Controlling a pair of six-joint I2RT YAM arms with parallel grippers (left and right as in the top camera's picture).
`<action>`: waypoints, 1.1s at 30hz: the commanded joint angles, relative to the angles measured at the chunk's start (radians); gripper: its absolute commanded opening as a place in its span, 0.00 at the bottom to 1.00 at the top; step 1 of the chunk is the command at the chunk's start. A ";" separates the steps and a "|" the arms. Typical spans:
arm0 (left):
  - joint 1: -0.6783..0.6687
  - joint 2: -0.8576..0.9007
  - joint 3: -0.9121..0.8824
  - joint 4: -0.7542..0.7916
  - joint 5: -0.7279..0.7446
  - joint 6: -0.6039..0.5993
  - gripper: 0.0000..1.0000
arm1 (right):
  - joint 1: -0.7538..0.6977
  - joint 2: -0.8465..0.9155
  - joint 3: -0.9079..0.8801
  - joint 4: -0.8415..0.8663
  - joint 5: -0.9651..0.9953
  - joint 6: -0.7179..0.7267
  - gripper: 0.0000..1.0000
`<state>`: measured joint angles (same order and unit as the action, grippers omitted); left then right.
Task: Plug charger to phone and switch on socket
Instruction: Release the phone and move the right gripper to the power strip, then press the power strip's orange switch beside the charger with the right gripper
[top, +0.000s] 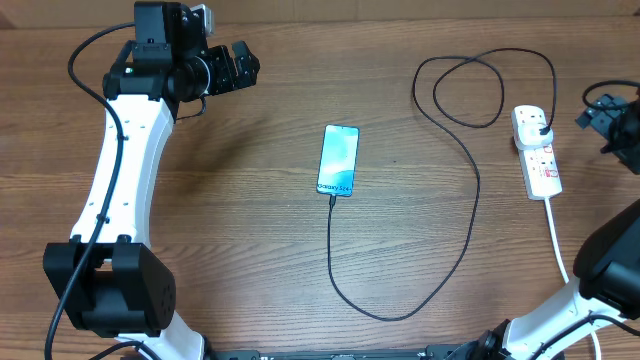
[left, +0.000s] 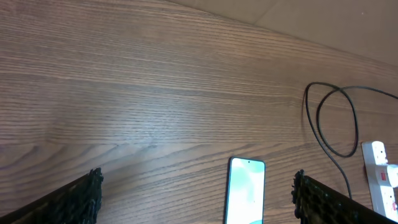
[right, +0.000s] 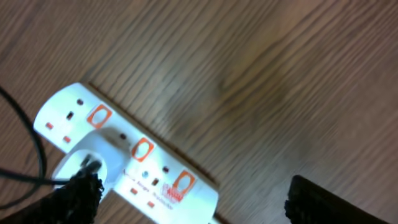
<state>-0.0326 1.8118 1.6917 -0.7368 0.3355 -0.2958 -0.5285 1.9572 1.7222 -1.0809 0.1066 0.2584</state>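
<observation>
Lying flat and screen-up near the middle of the table (top: 250, 230), the phone (top: 338, 160) has the small tip of the charger (top: 330, 240) touching its near end, though how deep it sits is too small to tell. From there the thin black cable runs toward the near edge, sweeps right and back up, makes a loose loop at the far side, and ends in a plug head (top: 539, 124) seated in the middle outlet of the socket (top: 540, 165), well to the right of the phone. The socket's orange switch marks show in the right wrist view, but their position cannot be read. The right gripper (right: 193, 186) hangs well above the table, to the right of the socket, with its fingers (right: 78, 196) spread wide, holding nothing. The left gripper (top: 240, 65) is well apart at the far left, also wide and empty, with the phone's top showing between its fingers in its own camera.
</observation>
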 joint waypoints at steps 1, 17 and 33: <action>-0.003 -0.032 0.026 0.001 -0.006 0.001 1.00 | -0.003 0.008 -0.057 0.042 0.005 0.003 0.97; -0.003 -0.032 0.026 0.001 -0.006 0.001 1.00 | -0.003 0.175 -0.099 0.098 -0.042 0.002 1.00; -0.003 -0.032 0.026 0.001 -0.006 0.002 1.00 | -0.003 0.227 -0.100 0.105 -0.163 -0.005 1.00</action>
<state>-0.0326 1.8118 1.6917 -0.7368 0.3355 -0.2958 -0.5434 2.1426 1.6264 -0.9810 0.0254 0.2588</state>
